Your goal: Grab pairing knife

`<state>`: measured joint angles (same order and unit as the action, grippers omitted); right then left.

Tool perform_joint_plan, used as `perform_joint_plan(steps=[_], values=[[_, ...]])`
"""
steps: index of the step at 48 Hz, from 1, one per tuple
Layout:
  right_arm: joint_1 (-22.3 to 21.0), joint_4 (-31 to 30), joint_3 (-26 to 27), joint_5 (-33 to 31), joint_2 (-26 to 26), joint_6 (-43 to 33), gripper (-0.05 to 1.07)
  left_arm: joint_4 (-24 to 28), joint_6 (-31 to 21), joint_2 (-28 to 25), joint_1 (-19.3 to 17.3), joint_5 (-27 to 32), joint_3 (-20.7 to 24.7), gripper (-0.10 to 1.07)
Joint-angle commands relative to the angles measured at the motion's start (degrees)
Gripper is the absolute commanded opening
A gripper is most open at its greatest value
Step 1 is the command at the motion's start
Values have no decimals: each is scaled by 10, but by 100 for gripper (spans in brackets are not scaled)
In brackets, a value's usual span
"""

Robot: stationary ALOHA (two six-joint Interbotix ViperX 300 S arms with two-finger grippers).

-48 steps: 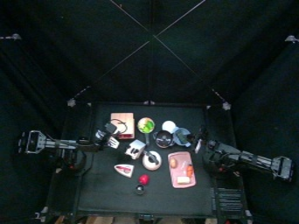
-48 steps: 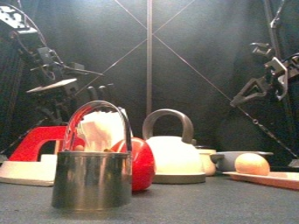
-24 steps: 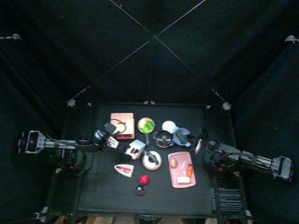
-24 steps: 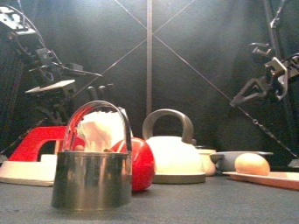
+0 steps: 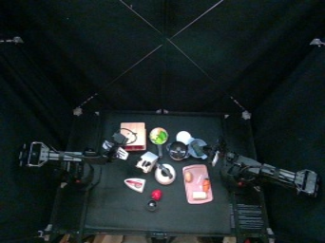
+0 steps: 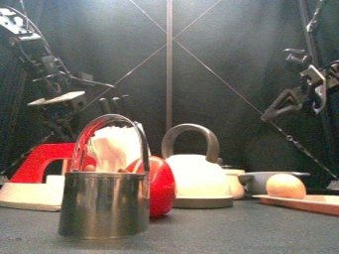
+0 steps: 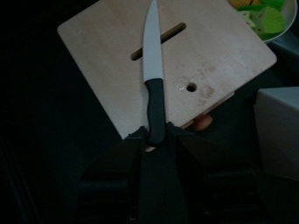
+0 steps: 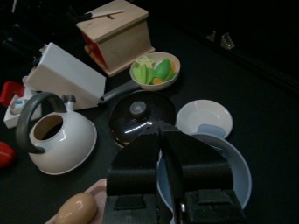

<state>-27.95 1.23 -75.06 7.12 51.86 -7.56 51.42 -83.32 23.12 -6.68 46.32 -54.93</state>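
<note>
My left gripper (image 7: 156,140) sits over the wooden knife block (image 7: 170,61), jaws open around the black handle of the paring knife (image 7: 149,66). The knife lies flat on the block's face, white blade pointing away from me, next to a slot and a round hole in the wood. In the top view the block (image 5: 132,131) is at the desk's (image 5: 114,204) back left, with my left arm reaching in from the left to it.

Containers, from the right wrist view: small bowl (image 8: 156,70) holds green and yellow pieces, can't tell what. White kettle (image 8: 52,136) with a dark arched handle has no lid on. Black pan lid (image 8: 142,115) with a centre knob lies beside it. White saucer (image 8: 201,114) is bare and touches the rim of a larger bowl (image 8: 237,166) that my right arm partly hides. Front view: metal pail (image 6: 105,198) with a bail handle stands nearest the desk's front edge, contents not visible; something red (image 6: 159,186) just behind it. An egg-shaped thing (image 6: 284,185) rests on a tray (image 6: 307,203) at the right.

My right gripper (image 8: 160,171) hangs raised at the desk's right side, jaws together, holding nothing.
</note>
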Motion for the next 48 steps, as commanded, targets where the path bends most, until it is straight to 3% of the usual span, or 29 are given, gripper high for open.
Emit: perform_joint_plan(steps=[1,24,48], values=[[-2,0,15,5,-5,0,1,-2,-2,-2,0,-5,5,66],[-2,-1,15,6,-6,0,1,0,1,23,4,-5,33,66],[-2,0,16,6,-7,0,1,0,0,63,25,-29,27,66]])
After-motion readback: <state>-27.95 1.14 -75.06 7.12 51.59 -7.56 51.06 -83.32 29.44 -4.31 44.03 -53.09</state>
